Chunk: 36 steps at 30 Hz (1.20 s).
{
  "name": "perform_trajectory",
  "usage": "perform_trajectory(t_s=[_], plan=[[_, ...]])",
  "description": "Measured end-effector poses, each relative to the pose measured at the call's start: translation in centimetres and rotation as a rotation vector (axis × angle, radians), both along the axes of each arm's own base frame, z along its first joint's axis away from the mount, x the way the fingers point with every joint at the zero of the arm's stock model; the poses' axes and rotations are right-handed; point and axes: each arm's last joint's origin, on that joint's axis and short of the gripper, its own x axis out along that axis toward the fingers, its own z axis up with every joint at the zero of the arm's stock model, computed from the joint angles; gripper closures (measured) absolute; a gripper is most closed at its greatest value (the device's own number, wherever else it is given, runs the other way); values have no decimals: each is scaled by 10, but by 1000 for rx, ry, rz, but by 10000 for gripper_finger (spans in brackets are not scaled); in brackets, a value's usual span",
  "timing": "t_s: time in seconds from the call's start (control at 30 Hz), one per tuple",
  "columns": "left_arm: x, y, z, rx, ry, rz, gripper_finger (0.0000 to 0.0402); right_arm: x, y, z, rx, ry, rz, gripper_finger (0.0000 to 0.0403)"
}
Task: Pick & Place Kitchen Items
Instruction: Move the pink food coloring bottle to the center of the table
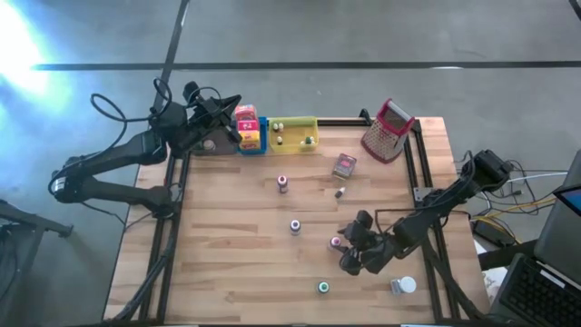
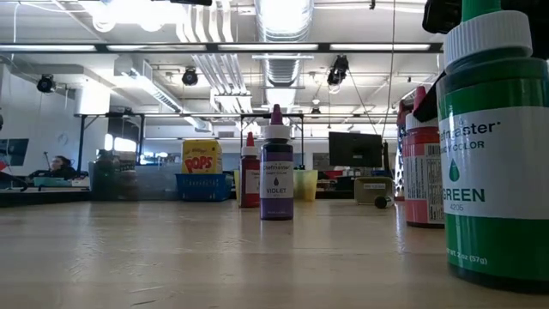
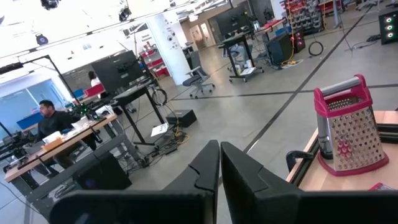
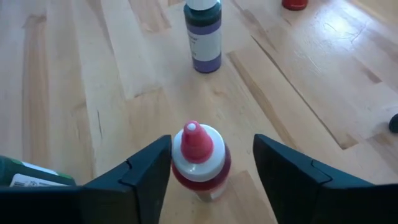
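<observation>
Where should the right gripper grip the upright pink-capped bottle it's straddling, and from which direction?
Grip the pink-capped bottle on its round body below the tapered cap, coming down from above. It stands upright between the right gripper's open fingers; the cap narrows to a tip, likely a poor hold.

On your counter (image 1: 227, 272), the trays (image 1: 289, 133) sit along the far edge, with a box (image 1: 246, 123) at their left end and the grater (image 1: 388, 131) off to their right. Nearer you, bottles stand apart in the middle: one (image 1: 282, 183) farthest, one (image 1: 295, 225) behind it toward you, one (image 1: 323, 287) near the front edge. The right pincer (image 4: 211, 163) straddles another bottle (image 4: 198, 160) right of centre. The left pincer (image 3: 219, 163) hangs beyond the far left corner.
</observation>
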Motion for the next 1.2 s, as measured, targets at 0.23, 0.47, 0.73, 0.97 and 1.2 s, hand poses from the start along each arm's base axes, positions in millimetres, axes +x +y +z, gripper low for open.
perform_trajectory(t_s=[0.23,0.47,0.73,0.97,1.2], plan=[[0,0,0,0,0,0,380,1,0,-4,-9,13,1,223],[0,0,0,0,0,0,380,2,-1,-4,-26,12,-1,267],[0,0,0,0,0,0,380,4,-6,-3,-62,9,-8,282],[0,0,0,0,0,0,380,15,-14,25,-173,-52,31,281],[0,0,0,0,0,0,380,35,-33,69,-368,-103,121,283]])
